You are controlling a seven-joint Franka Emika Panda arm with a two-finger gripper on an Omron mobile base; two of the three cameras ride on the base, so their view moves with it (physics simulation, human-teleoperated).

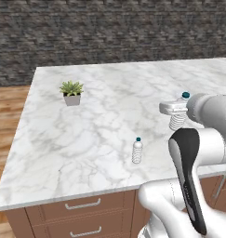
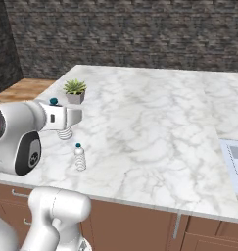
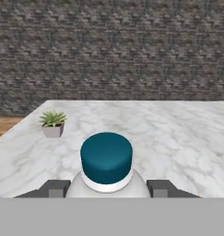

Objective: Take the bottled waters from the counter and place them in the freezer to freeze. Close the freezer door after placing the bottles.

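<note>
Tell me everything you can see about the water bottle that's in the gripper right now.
The held bottle is small, clear ribbed plastic with a dark teal cap and a white collar under it. It stands upright between the gripper fingers, one at each shoulder, over the white marble counter. Whether its base touches the counter is unclear. The second bottle stands apart, nearer the counter's front edge.

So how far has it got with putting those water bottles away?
Barely started. The tool is shut on one bottle, which looks lifted slightly off the marble counter. The second bottle stands untouched near the counter's front edge, well apart from the potted plant. Both bottles are yet to go in the freezer, and its door yet to be closed.
</note>
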